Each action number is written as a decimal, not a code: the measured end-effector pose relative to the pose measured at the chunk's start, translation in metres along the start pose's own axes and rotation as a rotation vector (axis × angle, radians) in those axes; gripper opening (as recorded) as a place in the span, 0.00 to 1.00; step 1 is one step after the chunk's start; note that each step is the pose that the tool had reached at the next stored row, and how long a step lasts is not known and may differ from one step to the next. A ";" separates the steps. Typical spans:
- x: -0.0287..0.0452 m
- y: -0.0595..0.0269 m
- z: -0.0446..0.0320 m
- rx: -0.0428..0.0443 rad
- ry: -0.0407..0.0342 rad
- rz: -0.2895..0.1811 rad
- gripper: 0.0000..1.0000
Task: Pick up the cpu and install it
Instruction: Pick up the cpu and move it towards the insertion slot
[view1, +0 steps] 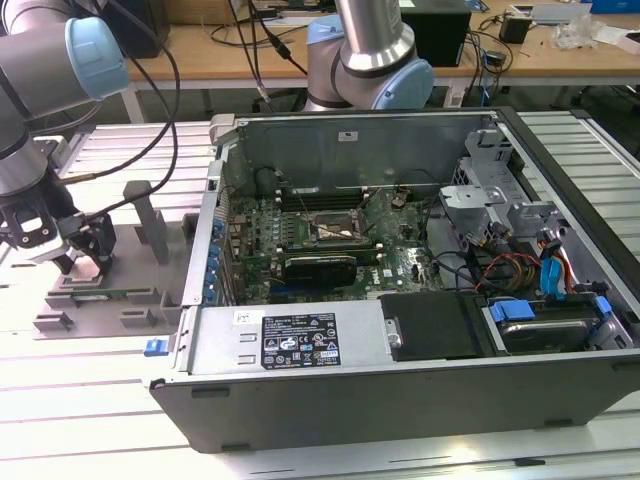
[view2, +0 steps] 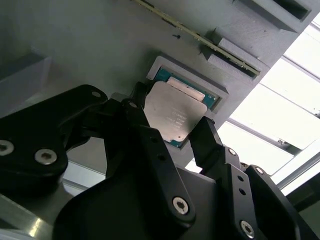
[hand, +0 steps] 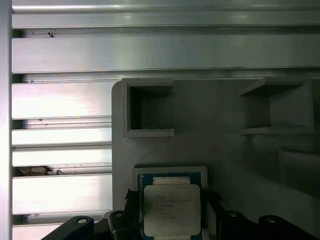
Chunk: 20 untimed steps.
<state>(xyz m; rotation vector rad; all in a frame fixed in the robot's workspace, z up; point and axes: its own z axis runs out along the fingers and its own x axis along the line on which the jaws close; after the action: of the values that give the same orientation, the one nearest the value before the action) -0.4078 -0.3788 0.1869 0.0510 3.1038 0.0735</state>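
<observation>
The cpu (view2: 172, 114) is a small square chip with a shiny silver top and a thin teal rim. It sits at a shallow square recess of the grey plastic tray (view2: 75, 45). My gripper (view2: 170, 119) straddles it, with one black finger (view2: 134, 102) against one edge and the other (view2: 205, 132) against the opposite edge. In the first wrist view the cpu (hand: 171, 209) shows between the same fingers of the gripper (hand: 171, 206). In the exterior view the gripper (view1: 85, 262) is down on the tray (view1: 100, 300) at the exterior view's left. The motherboard socket (view1: 335, 228) lies inside the open case.
The open computer case (view1: 400, 360) fills the middle and right of the exterior view, with cables and drive bays inside. Upright grey blocks (view1: 152, 225) stand on the tray beside the gripper. A second robot arm (view1: 370, 60) stands behind the case. Slatted metal table (hand: 60, 100) lies around the tray.
</observation>
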 end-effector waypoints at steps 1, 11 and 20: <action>0.0002 0.0001 0.0001 0.0000 0.0000 0.000 0.62; 0.0005 0.0002 0.0001 0.0001 0.0001 0.000 0.60; 0.0003 0.0007 -0.0087 0.0001 0.0001 0.000 0.55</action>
<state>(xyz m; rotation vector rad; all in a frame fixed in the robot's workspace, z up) -0.4084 -0.3786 0.1956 0.0512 3.1039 0.0734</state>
